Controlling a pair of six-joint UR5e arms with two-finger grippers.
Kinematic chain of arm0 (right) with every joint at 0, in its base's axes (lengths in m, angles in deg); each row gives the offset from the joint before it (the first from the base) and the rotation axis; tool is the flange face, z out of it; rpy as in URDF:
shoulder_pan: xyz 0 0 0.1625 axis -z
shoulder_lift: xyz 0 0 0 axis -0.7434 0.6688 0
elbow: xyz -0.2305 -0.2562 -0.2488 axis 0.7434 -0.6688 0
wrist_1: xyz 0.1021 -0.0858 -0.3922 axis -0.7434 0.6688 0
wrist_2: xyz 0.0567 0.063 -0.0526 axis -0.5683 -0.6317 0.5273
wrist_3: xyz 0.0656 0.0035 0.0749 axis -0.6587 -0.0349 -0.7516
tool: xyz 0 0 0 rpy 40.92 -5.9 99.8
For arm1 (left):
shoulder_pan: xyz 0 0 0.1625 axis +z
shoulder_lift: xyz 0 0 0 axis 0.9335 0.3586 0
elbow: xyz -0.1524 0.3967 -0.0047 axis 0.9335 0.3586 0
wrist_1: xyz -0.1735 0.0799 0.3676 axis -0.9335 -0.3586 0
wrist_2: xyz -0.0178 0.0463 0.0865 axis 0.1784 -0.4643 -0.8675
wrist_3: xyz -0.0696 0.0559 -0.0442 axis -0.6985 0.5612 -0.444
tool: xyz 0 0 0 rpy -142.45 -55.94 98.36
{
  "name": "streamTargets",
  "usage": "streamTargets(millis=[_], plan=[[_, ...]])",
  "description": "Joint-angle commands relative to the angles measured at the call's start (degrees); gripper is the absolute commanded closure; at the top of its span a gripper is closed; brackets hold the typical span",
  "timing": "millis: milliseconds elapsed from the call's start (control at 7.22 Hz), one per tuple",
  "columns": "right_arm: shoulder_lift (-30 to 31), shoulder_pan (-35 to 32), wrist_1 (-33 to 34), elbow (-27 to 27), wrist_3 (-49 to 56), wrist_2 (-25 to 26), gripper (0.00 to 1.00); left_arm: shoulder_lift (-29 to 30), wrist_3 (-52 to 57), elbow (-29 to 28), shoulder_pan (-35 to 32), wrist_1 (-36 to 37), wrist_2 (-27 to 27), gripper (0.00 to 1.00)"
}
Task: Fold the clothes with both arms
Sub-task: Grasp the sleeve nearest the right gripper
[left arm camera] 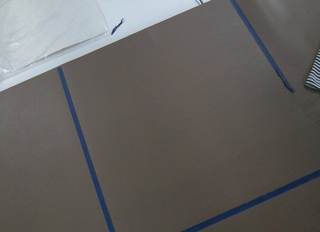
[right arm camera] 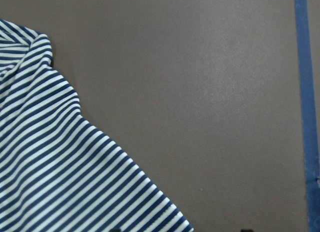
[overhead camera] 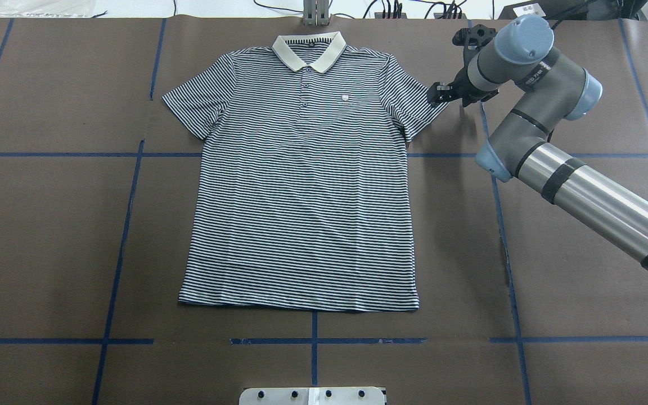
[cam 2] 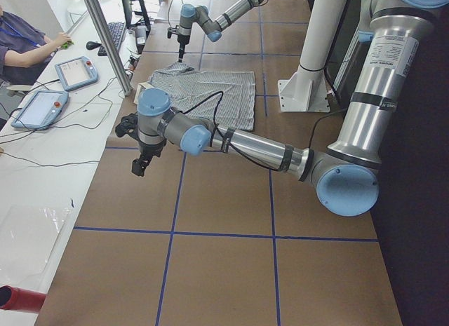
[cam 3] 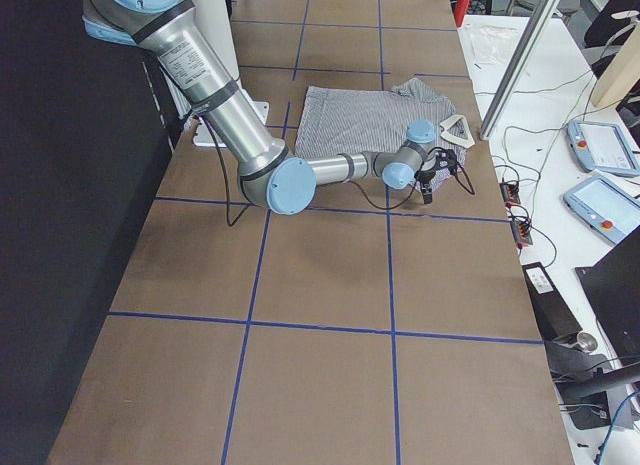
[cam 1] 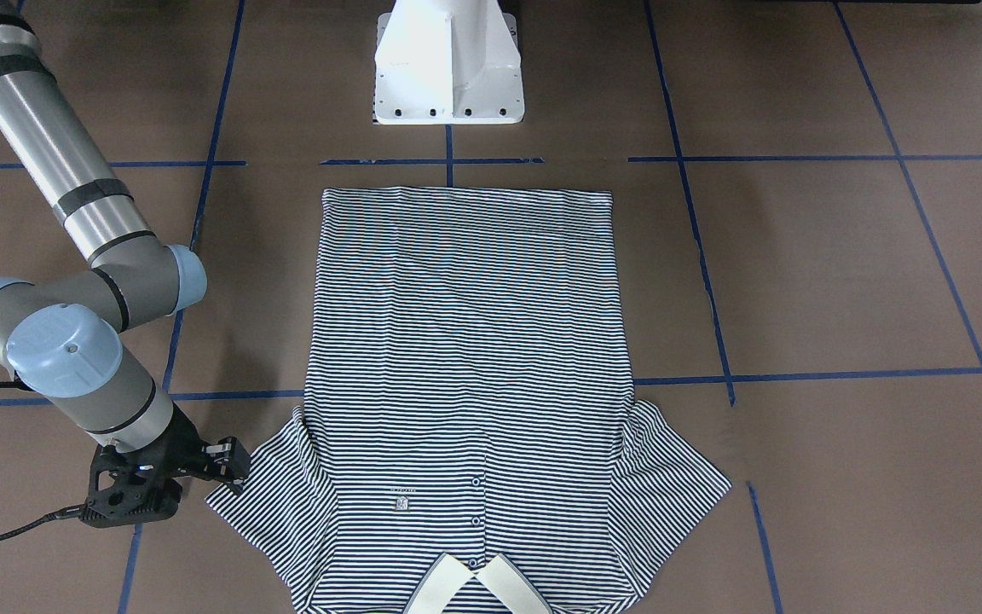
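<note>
The polo shirt [overhead camera: 301, 185] is lying flat and face up in the middle of the brown worktop [overhead camera: 48, 225], its cream collar [overhead camera: 308, 52] pointing to the top of the overhead view. At upper right there, the right gripper [overhead camera: 439, 94] is hovering just at the tip of one sleeve [overhead camera: 414, 95]. Its jaws are standing apart, with the sleeve corner between them in the wrist view. The left gripper [cam 2: 140, 163] is hanging over bare paper well away from the shirt; I cannot tell how its jaws are standing. Blue tape lines [overhead camera: 127, 225] are crossing the worktop, a white pedestal [cam 1: 448, 64] is standing beyond the hem, and a person [cam 2: 21, 45] is sitting by two teach pendants [cam 2: 76, 72].
</note>
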Motion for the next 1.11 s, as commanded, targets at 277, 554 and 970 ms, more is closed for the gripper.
streamTargets(millis=[277,554,970], plan=[[-1.13,0.18,0.33,-1.65,1.54,-0.08,0.92,-0.03,0.00,-0.17,0.00,0.00,0.00,0.00],[-2.09,0.09,0.68,-1.56,1.73,-0.08,1.00,-0.03,0.00,-0.26,0.00,0.09,0.00,0.00],[-2.62,0.00,0.60,0.10,1.72,-0.08,1.00,-0.03,0.00,-0.35,0.00,0.09,0.00,0.00]])
